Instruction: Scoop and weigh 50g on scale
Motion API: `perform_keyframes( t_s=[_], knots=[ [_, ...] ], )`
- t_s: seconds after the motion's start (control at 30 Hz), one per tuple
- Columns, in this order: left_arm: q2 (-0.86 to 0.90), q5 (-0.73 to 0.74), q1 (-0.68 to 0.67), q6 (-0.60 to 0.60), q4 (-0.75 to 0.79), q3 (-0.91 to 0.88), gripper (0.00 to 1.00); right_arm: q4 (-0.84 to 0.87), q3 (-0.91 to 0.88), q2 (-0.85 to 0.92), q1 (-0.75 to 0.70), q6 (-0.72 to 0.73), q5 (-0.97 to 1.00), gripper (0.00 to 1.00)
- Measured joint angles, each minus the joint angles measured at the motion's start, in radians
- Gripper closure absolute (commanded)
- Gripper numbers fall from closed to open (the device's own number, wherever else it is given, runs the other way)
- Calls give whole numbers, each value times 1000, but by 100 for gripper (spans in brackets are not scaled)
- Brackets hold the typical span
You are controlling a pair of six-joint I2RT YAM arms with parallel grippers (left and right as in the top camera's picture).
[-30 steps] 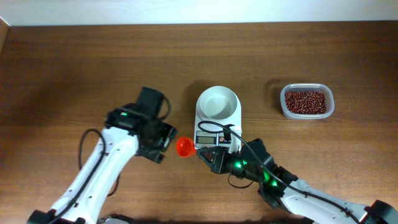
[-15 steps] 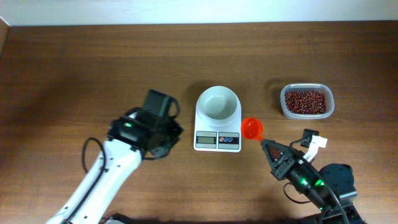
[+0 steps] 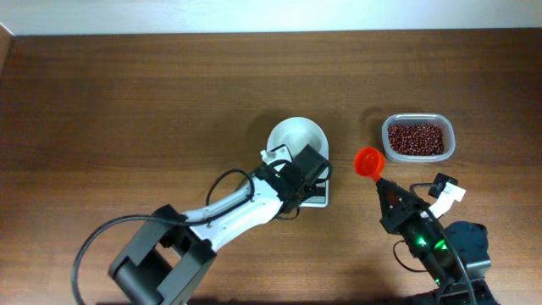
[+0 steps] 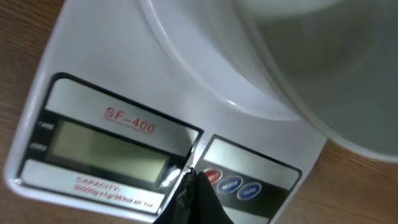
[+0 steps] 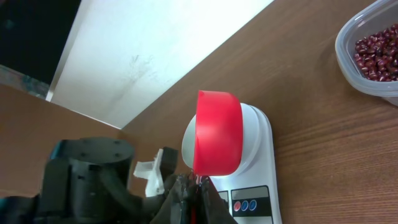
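The white scale (image 3: 292,135) stands mid-table with its round bowl empty. My left gripper (image 3: 309,185) lies over the scale's front panel. In the left wrist view its shut black tips (image 4: 196,178) hold nothing and rest at the red button, beside the grey display (image 4: 112,142). My right gripper (image 3: 381,185) is shut on the handle of an orange-red scoop (image 3: 368,160), right of the scale. The scoop (image 5: 217,140) looks empty and is held level. The red-brown beans (image 3: 416,137) fill a tub at the right (image 5: 376,53).
The clear plastic tub (image 3: 452,140) sits on the brown table just right of the scoop. The left arm's white body (image 5: 93,177) crosses the table left of the scale (image 5: 258,155). A pale wall edge runs along the far side.
My left arm has swung right from beside the scale onto its button panel, and its jaws have closed. My right gripper has carried the scoop right and farther back, toward the tub.
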Motion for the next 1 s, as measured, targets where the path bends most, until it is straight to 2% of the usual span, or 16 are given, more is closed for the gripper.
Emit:
perform_keyframes(
  t_s=[0.13, 1.0],
  knots=[
    [15, 0, -13, 0, 32, 0, 96, 0, 0, 0, 0, 0, 1, 96],
    [42, -31, -36, 0, 52, 0, 100, 0, 0, 0, 0, 0, 0, 96]
  ],
)
